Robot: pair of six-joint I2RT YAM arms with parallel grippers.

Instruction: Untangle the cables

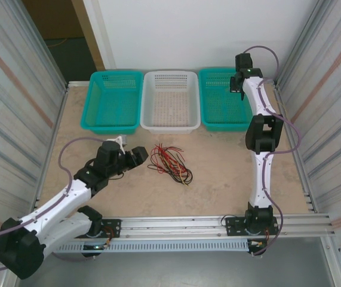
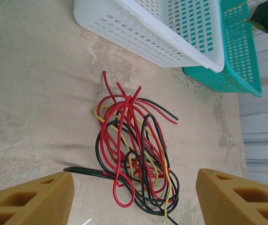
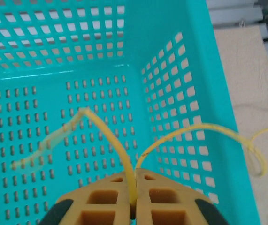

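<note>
- Right now my left gripper (image 2: 134,187) stands open, its two fingers (image 2: 35,201) spread wide, low over the desk (image 1: 218,173) in front of the white basket (image 1: 169,127) and a little to its left.
- Between those fingers and just beyond them lie the cables (image 2: 134,150), red, black and pale yellow strands looped through one another. The heap lies flat on the desk in front of the white basket, near it but not touching.
- My right gripper (image 3: 134,176) is closed on a single pale yellow cable (image 3: 202,125), pinched at the fingertips, with a length arching out to either side.
- That gripper hangs over the teal basket (image 3: 171,47) just right of the white basket; one length of the held cable curves out past the teal rim.
- A second teal basket (image 1: 111,78) stands on the white basket's left.
</note>
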